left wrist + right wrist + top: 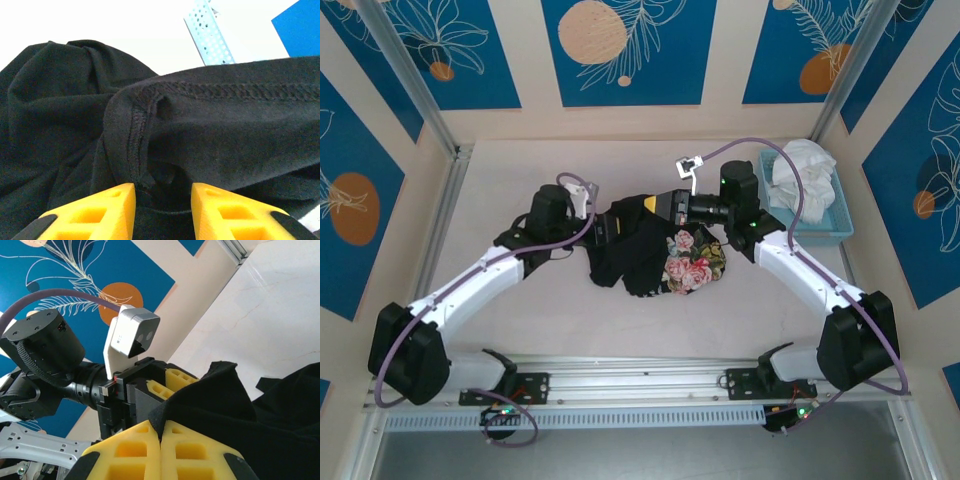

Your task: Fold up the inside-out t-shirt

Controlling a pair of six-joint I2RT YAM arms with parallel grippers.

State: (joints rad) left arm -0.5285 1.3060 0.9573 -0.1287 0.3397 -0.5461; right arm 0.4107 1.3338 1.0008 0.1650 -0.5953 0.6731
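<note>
The inside-out t-shirt (638, 258) lies bunched in the middle of the table, black, with its pink floral patch (692, 262) on the right. My left gripper (608, 226) is at its left upper edge. In the left wrist view the yellow fingers (117, 200) stand apart, with a stitched hem of the t-shirt (225, 125) lying loose in the gap of the left gripper (163, 192). My right gripper (656, 205) is at the top of the heap. It is shut (161, 432) on a black edge of the t-shirt (260, 410), facing the left gripper's fingers (172, 385).
A light blue perforated basket (842, 222) stands at the back right with a white cloth (805, 170) in it; its corner (210, 35) shows beyond the shirt. An aluminium rail (640, 375) runs along the near edge. The left wrist camera (131, 335) is close to my right gripper.
</note>
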